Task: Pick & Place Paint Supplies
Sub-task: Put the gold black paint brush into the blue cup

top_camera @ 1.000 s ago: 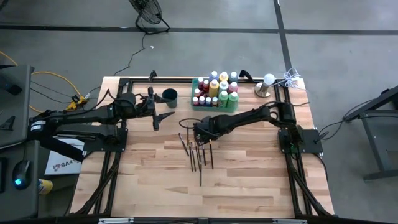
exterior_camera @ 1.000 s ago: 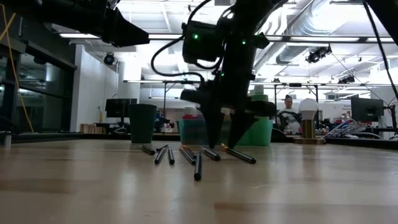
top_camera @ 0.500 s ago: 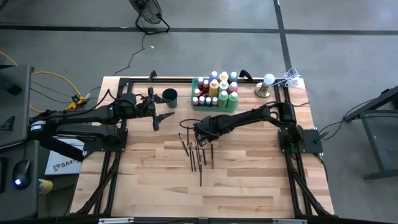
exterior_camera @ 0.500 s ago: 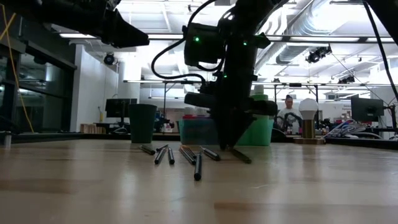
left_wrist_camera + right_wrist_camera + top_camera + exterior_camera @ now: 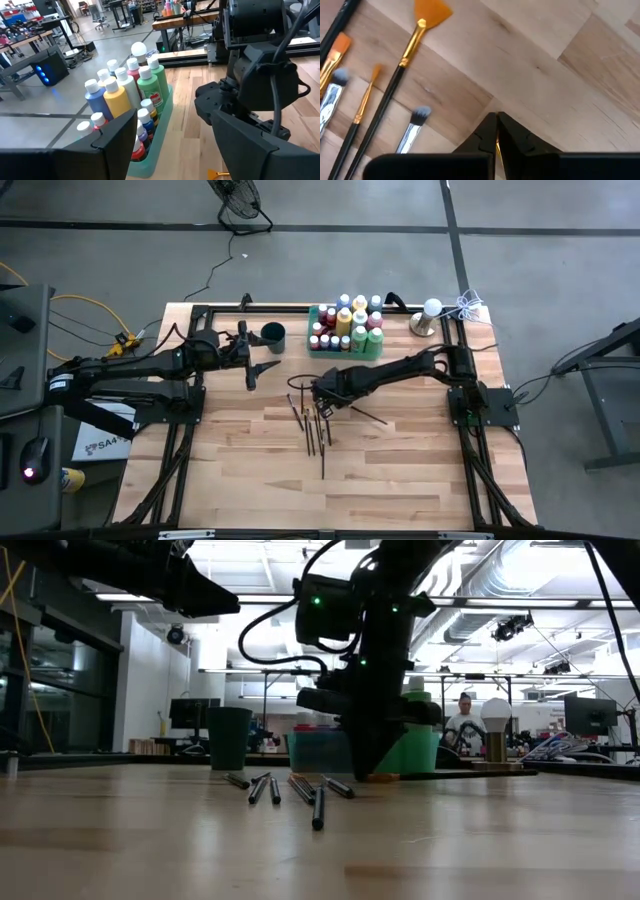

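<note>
Paintbrush [image 5: 368,416] in right gripper [image 5: 322,407] jaws; bottle [image 5: 149,89] labels unreadable.

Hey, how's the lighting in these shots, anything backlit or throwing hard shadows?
Low view: bright ceiling lights behind turn the right gripper, shut on a paintbrush, into a dark silhouette, and the table shows a soft sheen. High view: even light, no hard shadows; the left gripper hangs open by the cup. Right wrist view: the loose brushes are evenly lit, no glare.
</note>
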You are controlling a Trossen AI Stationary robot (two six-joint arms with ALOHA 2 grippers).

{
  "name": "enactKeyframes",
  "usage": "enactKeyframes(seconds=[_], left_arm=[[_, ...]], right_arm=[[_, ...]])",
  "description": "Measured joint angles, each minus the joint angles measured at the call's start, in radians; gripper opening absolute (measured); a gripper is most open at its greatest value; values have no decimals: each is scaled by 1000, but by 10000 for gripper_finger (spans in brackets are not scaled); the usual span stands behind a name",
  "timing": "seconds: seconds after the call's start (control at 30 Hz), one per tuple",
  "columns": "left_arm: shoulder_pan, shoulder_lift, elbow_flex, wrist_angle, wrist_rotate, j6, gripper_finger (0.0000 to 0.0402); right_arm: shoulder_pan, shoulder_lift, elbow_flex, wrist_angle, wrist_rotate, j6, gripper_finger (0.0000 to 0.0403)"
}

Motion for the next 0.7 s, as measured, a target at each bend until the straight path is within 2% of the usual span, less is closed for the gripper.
enactKeyframes(seconds=[0.23,0.47,0.7], left_arm=[[0,0,0,0,0,0,251],[0,0,0,0,0,-8,251],[0,8,2,-4,44,-9,251]], right_arm=[[33,-55,-3,13,23,-25,3],[65,-128,-1,85,175,-96,3],[94,-185,0,271,298,-312,3]])
